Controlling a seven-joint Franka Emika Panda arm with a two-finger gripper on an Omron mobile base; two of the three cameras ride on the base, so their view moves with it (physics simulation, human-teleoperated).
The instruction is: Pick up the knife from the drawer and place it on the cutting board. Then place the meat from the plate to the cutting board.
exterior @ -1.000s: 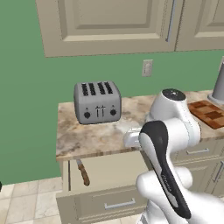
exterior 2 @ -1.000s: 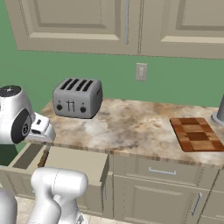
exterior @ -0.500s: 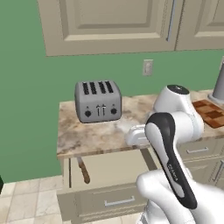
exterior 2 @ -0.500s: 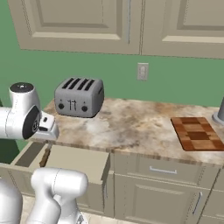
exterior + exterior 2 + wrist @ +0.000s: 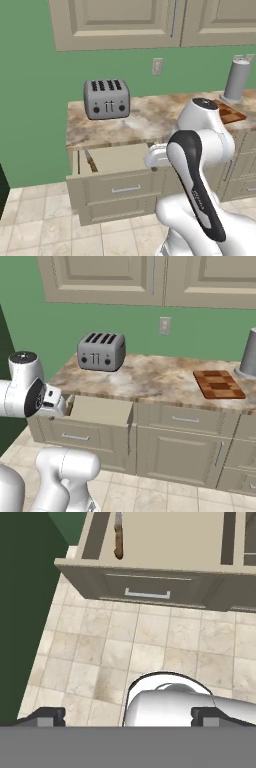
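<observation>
Green walls back a marbled tabletop (image 5: 150,381) carrying the board (image 5: 219,384). Below it the drawer (image 5: 117,187) stands open, the knife (image 5: 118,539) lying along its side wall (tight for wide fingers), so a descent could clip that wall. The hand (image 5: 127,716) is spread fully, empty, above the floor.

A boxy silver four-slot toaster (image 5: 106,98) sits on the speckled beige stone counter (image 5: 150,378) near its left end, below a white wall outlet (image 5: 164,325), with a tall grey cylinder (image 5: 235,80) standing far to the right.
</observation>
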